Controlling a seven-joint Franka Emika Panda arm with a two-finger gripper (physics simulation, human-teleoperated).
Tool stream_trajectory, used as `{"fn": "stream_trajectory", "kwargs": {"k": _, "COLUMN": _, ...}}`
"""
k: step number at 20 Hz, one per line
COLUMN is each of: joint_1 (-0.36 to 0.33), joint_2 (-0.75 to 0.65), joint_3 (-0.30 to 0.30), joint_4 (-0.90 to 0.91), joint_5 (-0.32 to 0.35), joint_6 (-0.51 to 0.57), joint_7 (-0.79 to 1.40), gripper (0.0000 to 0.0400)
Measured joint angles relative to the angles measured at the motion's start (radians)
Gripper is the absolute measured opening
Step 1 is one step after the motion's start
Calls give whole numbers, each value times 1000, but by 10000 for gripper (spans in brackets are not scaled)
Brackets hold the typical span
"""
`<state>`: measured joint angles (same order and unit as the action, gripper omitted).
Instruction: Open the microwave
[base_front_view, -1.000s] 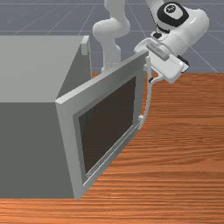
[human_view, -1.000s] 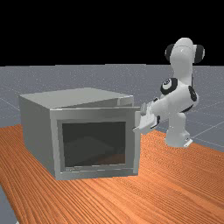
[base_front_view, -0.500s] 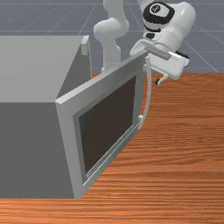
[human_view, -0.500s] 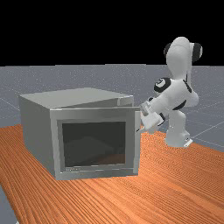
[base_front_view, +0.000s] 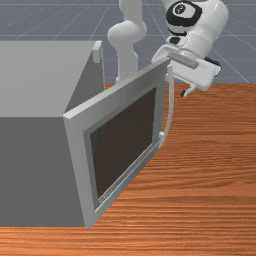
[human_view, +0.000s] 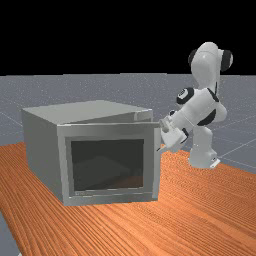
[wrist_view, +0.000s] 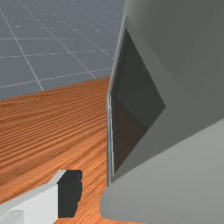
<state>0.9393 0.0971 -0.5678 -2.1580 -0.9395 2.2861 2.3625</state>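
Grey microwave (base_front_view: 40, 75) on a wooden table (base_front_view: 210, 180), at the front view's left, its door (base_front_view: 77, 150) partly open. Near the handle (base_front_view: 171, 105), the gripper (base_front_view: 194, 75) is released, fingers spread.

So on my feed the table (base_front_view: 215, 165) is orange-brown wood, and in the front view it sweeps from about 2 o'clock round to 7, grain running pretty much 3 to 9. The far view has it across 6 o'clock, with the grain going off at a slant. Past its edge I've got grey floor (base_front_view: 35, 20), up toward 12 in the front view, with thin pale lines (wrist_view: 16, 39) crossing it. Far view again: floor goes speckly toward the horizon, then plain black backdrop (human_view: 100, 35) from 10 to 2.
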Motion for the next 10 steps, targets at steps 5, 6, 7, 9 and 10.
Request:
{"fn": "stream_trajectory", "kwargs": {"k": 5, "joint_1": 6, "joint_2": 107, "joint_3": 12, "joint_4": 138, "joint_5": 183, "joint_6": -138, "joint_7": 36, "gripper": 400}}
{"fn": "stream_trajectory", "kwargs": {"k": 6, "joint_1": -2, "joint_2": 127, "joint_3": 18, "joint_4": 170, "joint_5": 234, "joint_6": -145, "joint_7": 22, "gripper": 400}}
{"fn": "stream_trajectory", "kwargs": {"k": 7, "joint_1": -18, "joint_2": 126, "joint_3": 33, "joint_4": 172, "joint_5": 265, "joint_6": -50, "joint_7": -60, "gripper": 400}}
{"fn": "stream_trajectory", "kwargs": {"k": 9, "joint_1": -31, "joint_2": 209, "joint_3": 52, "joint_4": 261, "joint_5": 297, "joint_6": 34, "joint_7": -13, "gripper": 400}}
{"fn": "stream_trajectory", "kwargs": {"k": 10, "joint_1": 14, "joint_2": 170, "joint_3": 44, "joint_4": 212, "joint_5": 134, "joint_6": -7, "joint_7": 81, "gripper": 400}}
